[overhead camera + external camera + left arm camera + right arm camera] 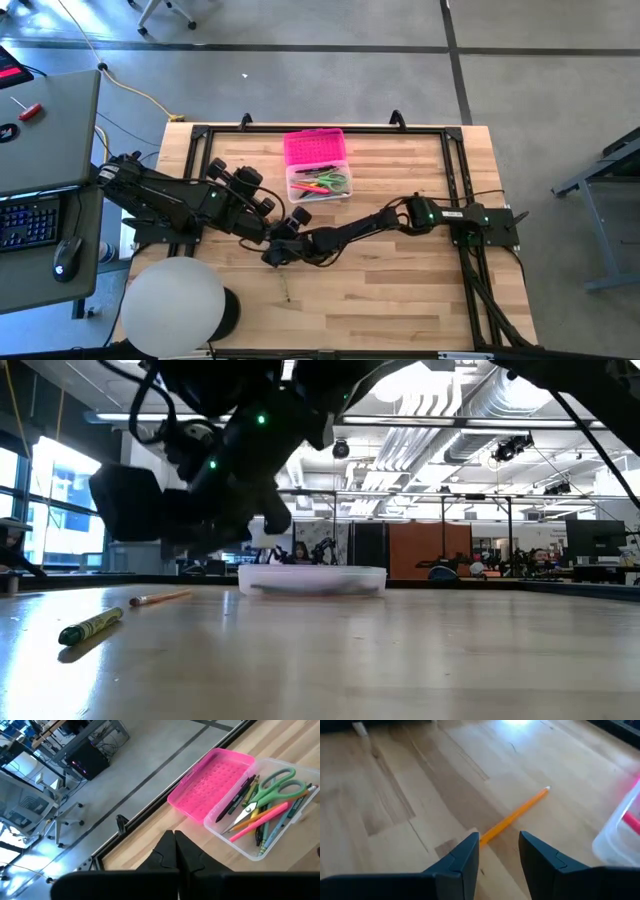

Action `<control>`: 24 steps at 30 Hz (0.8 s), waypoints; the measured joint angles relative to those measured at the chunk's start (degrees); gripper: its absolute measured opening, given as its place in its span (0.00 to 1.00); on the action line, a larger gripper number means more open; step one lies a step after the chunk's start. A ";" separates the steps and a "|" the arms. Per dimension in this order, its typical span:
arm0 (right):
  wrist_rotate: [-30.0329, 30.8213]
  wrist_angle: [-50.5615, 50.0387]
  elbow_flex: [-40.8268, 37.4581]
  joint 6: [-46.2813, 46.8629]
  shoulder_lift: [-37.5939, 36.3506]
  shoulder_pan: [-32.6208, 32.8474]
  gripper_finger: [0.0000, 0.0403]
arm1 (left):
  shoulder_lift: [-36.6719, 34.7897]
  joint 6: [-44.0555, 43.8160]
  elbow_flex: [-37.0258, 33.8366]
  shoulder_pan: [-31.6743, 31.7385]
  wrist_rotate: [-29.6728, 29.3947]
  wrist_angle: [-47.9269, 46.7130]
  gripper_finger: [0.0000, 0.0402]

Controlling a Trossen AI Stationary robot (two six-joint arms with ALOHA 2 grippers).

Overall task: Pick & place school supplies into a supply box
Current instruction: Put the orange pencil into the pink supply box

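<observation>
The supply box (318,185) stands open near the table's far edge, its pink lid (212,782) folded back. Green scissors (272,785), pens and pencils lie in its clear base (260,820). An orange pencil (512,817) lies flat on the wood. My right gripper (499,845) is open just over the pencil's near end, which runs in behind one fingertip (470,845). In the low view a green crayon (90,627) lies nearer than the pencil (160,598). My left gripper (175,847) is shut with nothing in it, raised above the table beside the box.
A black metal frame (455,170) runs round the tabletop. A white dome-shaped thing (172,305) sits at the near left corner. A desk with a laptop (40,130) stands off the table's left. Bare wood lies at the near right (400,290).
</observation>
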 joint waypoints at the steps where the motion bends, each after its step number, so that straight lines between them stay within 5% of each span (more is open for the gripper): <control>1: 0.00 -0.20 -0.08 1.06 0.00 0.11 0.29 | 0.00 0.00 0.00 0.00 0.00 0.00 0.04; 9: -9.45 9.26 -2.77 9.99 0.26 -0.84 0.29 | 0.00 -0.04 0.00 0.00 0.51 0.01 0.11; 24: -8.40 18.48 -11.04 10.56 0.33 -2.61 0.29 | 0.00 -0.09 0.00 0.00 0.48 0.00 0.06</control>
